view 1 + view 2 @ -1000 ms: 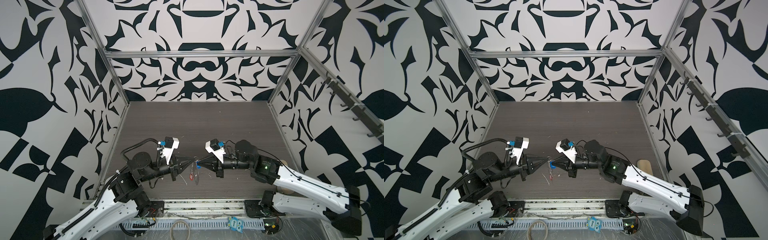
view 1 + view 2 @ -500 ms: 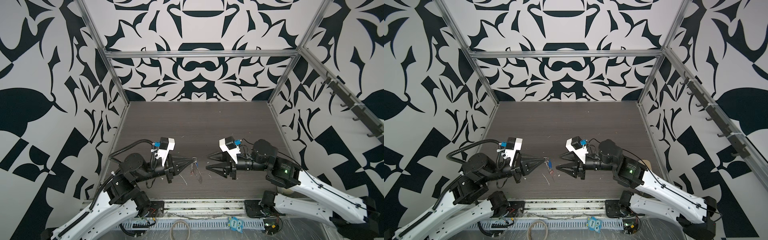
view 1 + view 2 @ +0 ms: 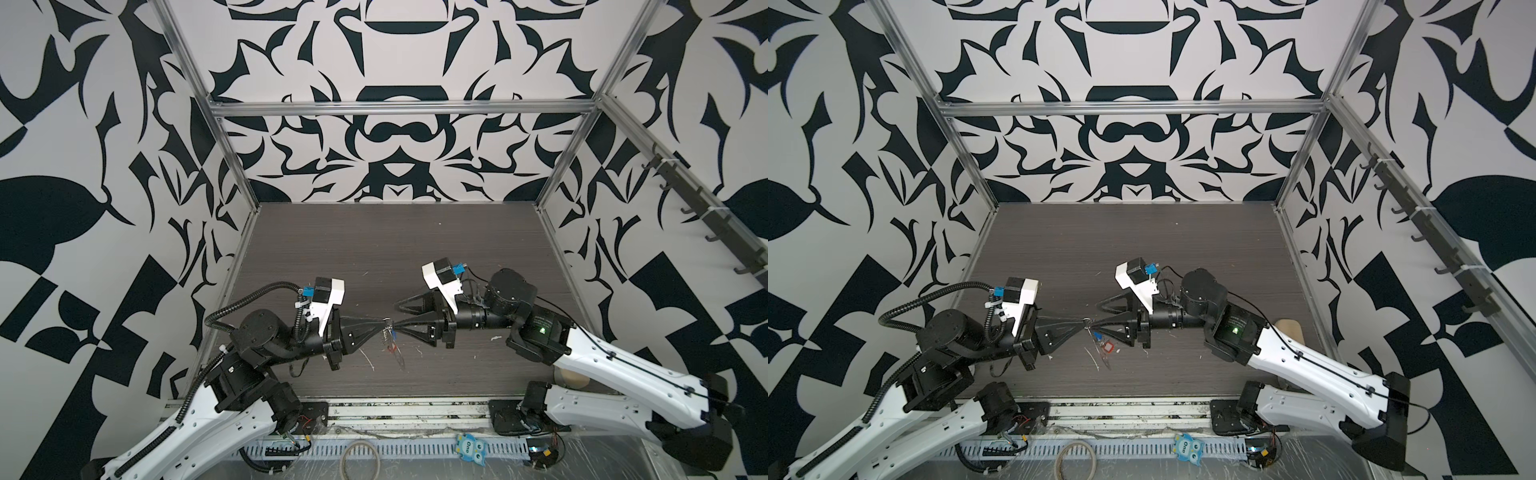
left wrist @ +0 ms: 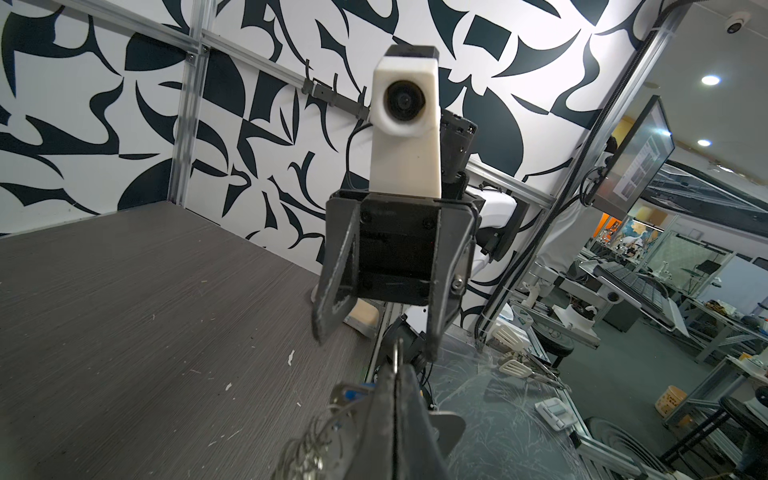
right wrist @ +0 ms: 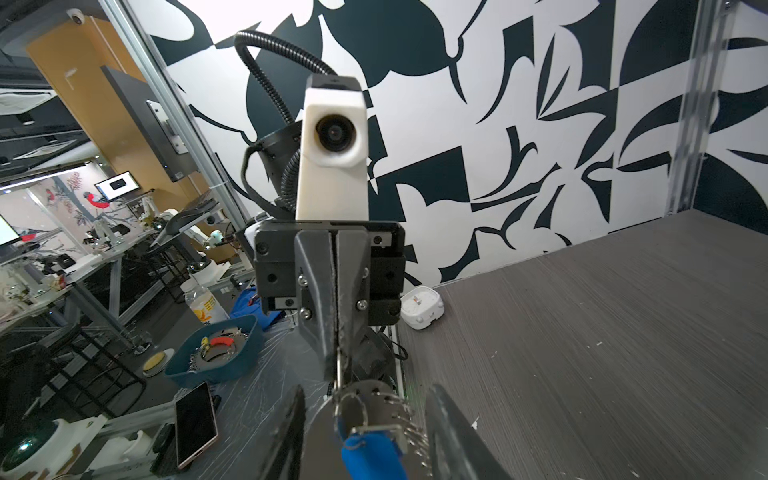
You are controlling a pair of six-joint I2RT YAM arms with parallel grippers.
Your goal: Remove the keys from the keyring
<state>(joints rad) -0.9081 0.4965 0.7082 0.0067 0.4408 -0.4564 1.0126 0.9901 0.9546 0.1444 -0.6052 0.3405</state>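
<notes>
The right end effector (image 3: 395, 318) came back, spread around the flat grey see-through keyring (image 5: 374, 395) in the air. The left end effector (image 3: 383, 331) pinches it. The blue-tagged silver key (image 5: 370, 453) can be grabbed now.

Black-and-white patterned walls (image 3: 395, 137) close in the dark wood-grain desk (image 3: 395, 241) on three sides, edged by aluminium rails (image 3: 399, 109). A strip of dark hooks (image 3: 739, 247) runs along the right-hand wall. Beyond the open front (visible only from the wrist views) lies a lab with a hanging monitor (image 4: 636, 158), round ceiling lights (image 4: 710, 80) and cluttered workbenches (image 4: 623, 286).
</notes>
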